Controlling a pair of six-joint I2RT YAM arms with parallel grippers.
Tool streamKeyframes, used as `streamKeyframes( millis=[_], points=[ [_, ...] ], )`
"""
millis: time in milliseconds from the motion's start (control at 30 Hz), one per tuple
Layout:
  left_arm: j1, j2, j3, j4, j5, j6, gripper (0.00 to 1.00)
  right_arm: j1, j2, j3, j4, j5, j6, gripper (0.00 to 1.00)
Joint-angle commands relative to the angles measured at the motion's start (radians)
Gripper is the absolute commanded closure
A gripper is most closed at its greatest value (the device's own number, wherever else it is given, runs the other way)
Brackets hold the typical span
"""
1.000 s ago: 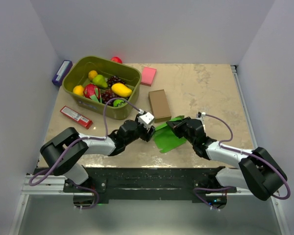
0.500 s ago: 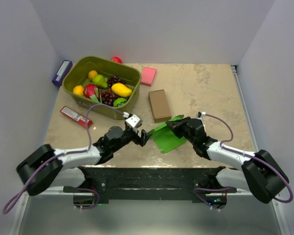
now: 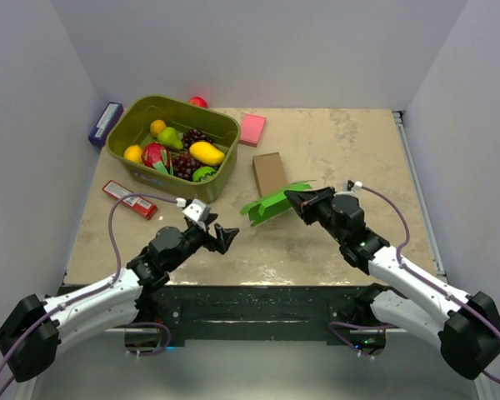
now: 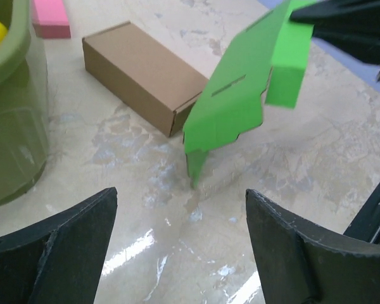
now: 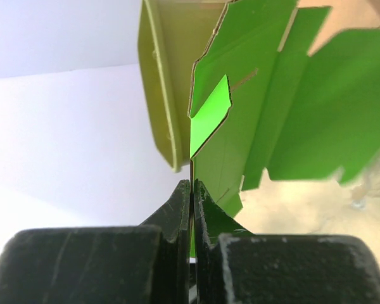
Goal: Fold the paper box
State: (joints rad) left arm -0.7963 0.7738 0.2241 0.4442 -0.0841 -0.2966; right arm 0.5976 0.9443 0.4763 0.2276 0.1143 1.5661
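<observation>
Two arms reach from the near edge of the tabletop (image 3: pixel 342 150). The left end effector (image 3: pixel 219 239) hangs low over bare stone-patterned surface with its fingers (image 4: pixel 63 237) spread wide and nothing between them; it faces the paper box (image 3: pixel 271 206) but stands apart from it. The right end effector (image 3: pixel 293 198) is pinched narrow on one edge of the paper box, its two dark fingertips (image 5: pixel 180 202) pressed together with the thin green card between them. The paper box (image 4: pixel 240 101) is a partly folded green sheet with flaps and a slot. It is held tilted in the air between the two end effectors, with one small tab pointing down at the tabletop; whether that tab touches the surface cannot be told. In the right wrist view the paper box (image 5: pixel 291 114) fans out beyond the fingertips. Just behind the sheet lies a brown box (image 3: pixel 269 173), closed and flat on the tabletop. To the left of it stands an olive tub (image 3: pixel 162 179) holding fruit (image 3: pixel 206 152). A red packet (image 3: pixel 129 199) lies near the tub's front left side. Farther back, a pink pad (image 3: pixel 252 129) lies beside the tub's right end, a purple box (image 3: pixel 105 123) leans at the left wall, and a red ball (image 3: pixel 198 102) shows behind the tub.
</observation>
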Motion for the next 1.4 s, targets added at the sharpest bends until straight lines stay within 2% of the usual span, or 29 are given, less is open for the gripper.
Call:
streamKeyframes(
  millis=[0,67,200,433,700,1000,1367],
  points=[
    [0.005,0.077,-0.003,0.073,-0.003,0.016,0.14,0.004,-0.032,0.068,-0.054,0.002,0.057,1.0],
    [0.006,0.117,-0.011,0.145,-0.012,0.022,0.16,0.005,-0.039,0.076,-0.057,0.004,0.064,1.0],
    [0.023,0.153,-0.02,0.247,-0.138,-0.009,0.2,0.004,-0.058,0.09,-0.065,-0.005,0.083,1.0],
    [0.161,0.295,0.018,0.384,0.041,-0.045,0.25,0.005,-0.07,0.113,-0.073,-0.031,0.095,1.0],
    [0.187,0.398,0.115,0.448,0.142,-0.041,0.27,0.005,-0.065,0.104,-0.044,-0.064,0.115,1.0],
    [0.213,0.458,0.144,0.476,0.158,-0.042,0.27,0.005,-0.067,0.096,-0.024,-0.079,0.129,1.0],
    [0.213,0.452,0.08,0.59,0.313,-0.03,0.3,0.004,-0.061,0.09,-0.019,-0.081,0.134,1.0]
  ],
)
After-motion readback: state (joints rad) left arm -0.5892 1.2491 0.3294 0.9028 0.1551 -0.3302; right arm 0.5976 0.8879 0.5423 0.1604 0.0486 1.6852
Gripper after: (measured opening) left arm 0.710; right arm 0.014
